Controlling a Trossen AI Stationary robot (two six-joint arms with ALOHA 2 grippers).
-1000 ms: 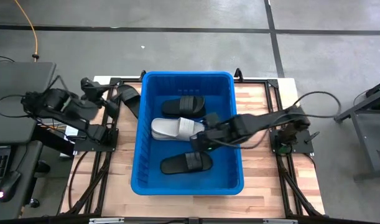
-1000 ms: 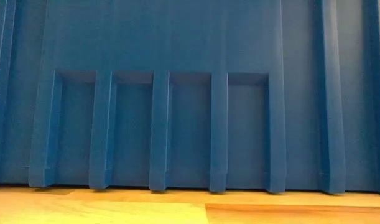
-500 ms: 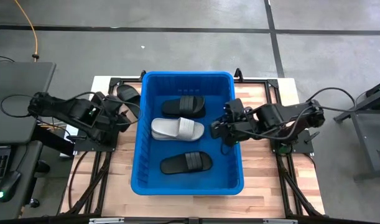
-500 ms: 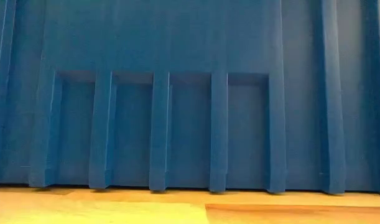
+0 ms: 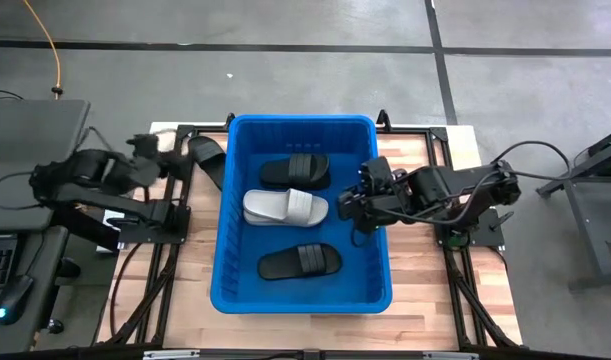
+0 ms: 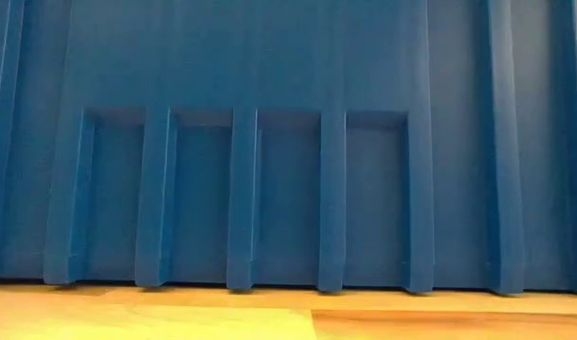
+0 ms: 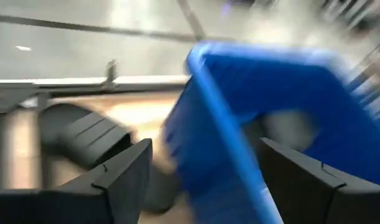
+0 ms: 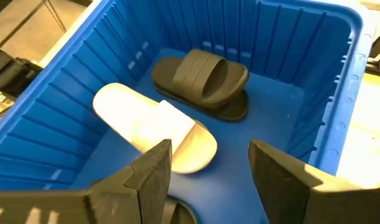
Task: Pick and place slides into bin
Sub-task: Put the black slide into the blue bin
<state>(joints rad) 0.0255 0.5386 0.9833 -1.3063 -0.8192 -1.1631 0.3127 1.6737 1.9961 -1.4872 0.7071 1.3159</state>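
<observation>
The blue bin stands mid-table; its wall fills the low view. In it lie a black slide, a light grey slide and another black slide, all flat on the floor. One more black slide lies on the table left of the bin, and shows in the left wrist view. My left gripper is open and empty beside it. My right gripper is open and empty at the bin's right wall, over the grey slide and a black slide.
The bin's left rim stands between my left gripper and the bin's inside. Black frame rails run along the wooden table on both sides of the bin. A grey desk stands beyond the table's left edge.
My right gripper has drawn back from the grey slide's end inside the bin toward the bin's right wall, open and empty. My left gripper swung toward the bin and the near edge, then back toward the table's left and far side. The slides have stayed in place.
</observation>
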